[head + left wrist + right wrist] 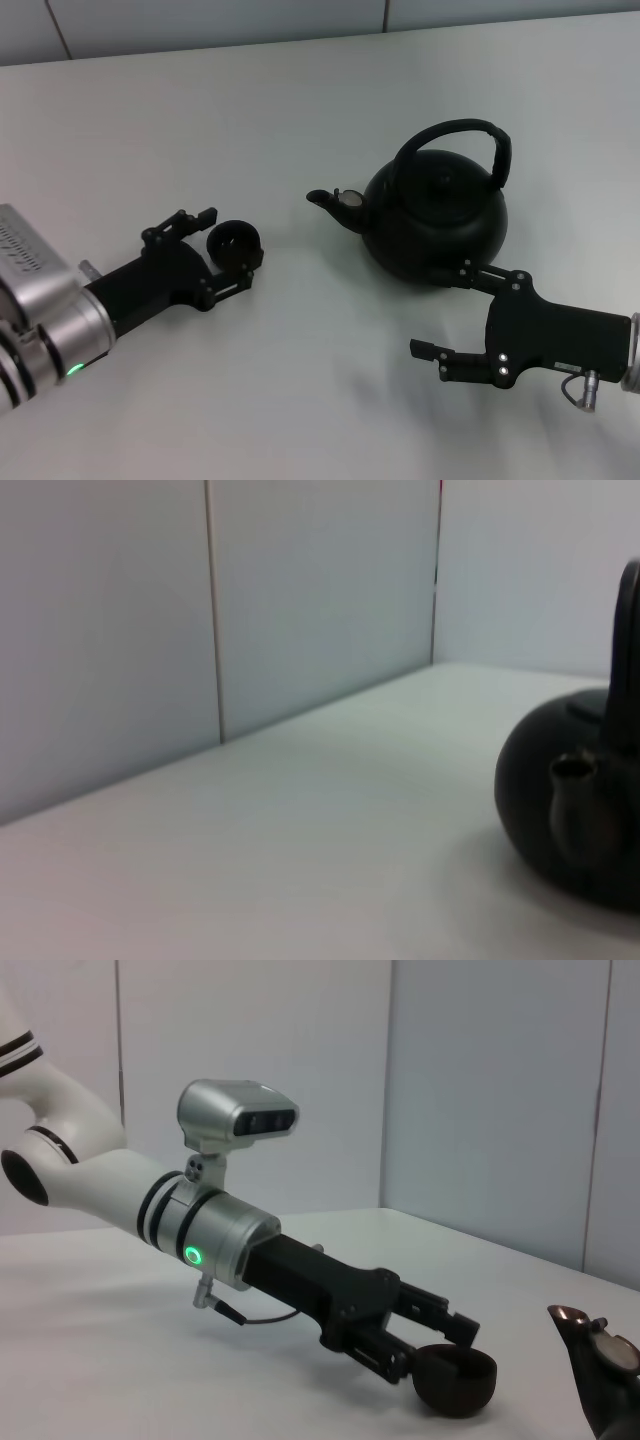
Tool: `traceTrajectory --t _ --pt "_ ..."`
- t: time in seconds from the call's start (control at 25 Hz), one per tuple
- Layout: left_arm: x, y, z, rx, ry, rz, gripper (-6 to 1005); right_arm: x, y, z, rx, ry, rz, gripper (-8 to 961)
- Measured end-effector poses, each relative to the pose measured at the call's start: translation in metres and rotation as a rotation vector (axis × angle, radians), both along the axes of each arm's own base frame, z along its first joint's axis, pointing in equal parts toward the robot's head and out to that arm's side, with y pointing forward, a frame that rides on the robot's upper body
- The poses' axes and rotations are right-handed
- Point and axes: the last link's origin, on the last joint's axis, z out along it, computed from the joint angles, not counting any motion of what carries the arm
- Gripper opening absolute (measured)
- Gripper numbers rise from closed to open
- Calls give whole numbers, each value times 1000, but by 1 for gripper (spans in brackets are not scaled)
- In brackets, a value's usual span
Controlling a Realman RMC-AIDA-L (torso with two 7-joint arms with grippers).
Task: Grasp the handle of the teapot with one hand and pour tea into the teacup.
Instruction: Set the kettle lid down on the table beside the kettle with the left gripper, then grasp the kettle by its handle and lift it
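1. Left gripper (222,243) sits low on the table (300,400), fingers pinching the teacup (234,240) between them; also seen in the right wrist view (455,1375).
2. Teapot (435,220) stands upright to the right, spout toward the teacup, near but apart.
3. Handle (470,135) arches over the lid, untouched.
4. Right gripper (445,315) just in front of the teapot, fingers spread, holding nothing.

No readable text, label, brand, number or sign shows in any view. The silver metal wrist housing (25,262) at the left edge of the head view carries faint dark markings, too small and blurred to make out.
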Motion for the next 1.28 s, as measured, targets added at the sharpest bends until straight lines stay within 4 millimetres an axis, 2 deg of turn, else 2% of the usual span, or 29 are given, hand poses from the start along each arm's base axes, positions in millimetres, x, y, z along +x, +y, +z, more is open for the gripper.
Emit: traceTrajectory --t 0.12,0.2,0.28,0.36,0.44,0.48,0.6,0.76,1.08,1.24,1.28 --pt "-2 -4 8 17 -31 -18 813 0 0 0 0 0 0 816" --pt "-12 -14 28 60 -74 -44 813 0 0 1 2 -1 0 816" --pt "-15 -18 34 72 -86 -47 813 1 1 2 10 1 -4 816" --pt "-28 -37 62 98 -148 -54 813 1 2 4 22 7 -9 816" --pt "-33 -46 73 99 -170 -58 813 1 2 5 27 10 -11 817" --pt "-39 -59 84 97 -187 -63 813 1 2 5 31 14 -12 817" --pt "-47 -78 99 91 -198 -79 813 1 2 7 38 25 -13 817" --pt "-53 -88 105 81 -198 -77 813 0 0 6 36 34 -14 816" --pt "-53 -92 102 41 -183 -88 813 0 0 5 34 37 -16 817" --pt "-60 -95 97 -1 -123 -83 813 1 -2 5 34 37 -22 816" --pt "-68 -96 96 -20 -70 -67 813 1 -3 5 34 38 -25 816"
